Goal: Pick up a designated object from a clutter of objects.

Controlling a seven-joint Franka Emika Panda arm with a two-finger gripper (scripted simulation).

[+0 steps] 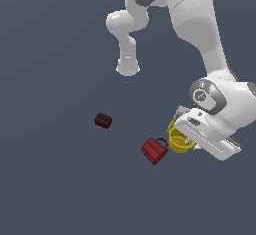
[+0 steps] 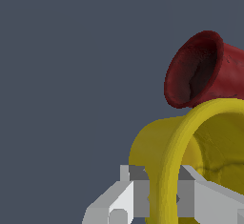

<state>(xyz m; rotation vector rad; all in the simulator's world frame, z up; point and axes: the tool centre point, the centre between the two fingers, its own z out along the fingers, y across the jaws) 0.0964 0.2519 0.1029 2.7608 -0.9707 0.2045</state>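
**End effector clamped on the yellow cup's rim**

From the exterior view, the white arm reaches down toward the exterior view's right, and its end effector (image 1: 182, 131) sits right on the yellow cup (image 1: 178, 142). The cup shows just beneath and beside the hand, partly covered by it, its open rim visible to the camera. Just beside the end effector, on the exterior view's left of it, stands the red mug (image 1: 154, 150), tilted, its handle on the side nearest the cup; the two look to be touching or very nearly so. Farther from the end effector in the same direction, well apart from the mug, a dark red studded brick (image 1: 103, 120) lies alone on the grey table (image 1: 55, 179).

In the wrist view, the grey fingers (image 2: 138, 192) close in on the cup's wall from either side, one pad outside the yellow rim (image 2: 167, 170) and the other inside it, so the end effector is gripping the cup by its edge. The cup (image 2: 147, 147) stands upright, mouth open. Beyond the end effector, right against the cup, the red mug (image 2: 202, 70) shows its dark hollow mouth.
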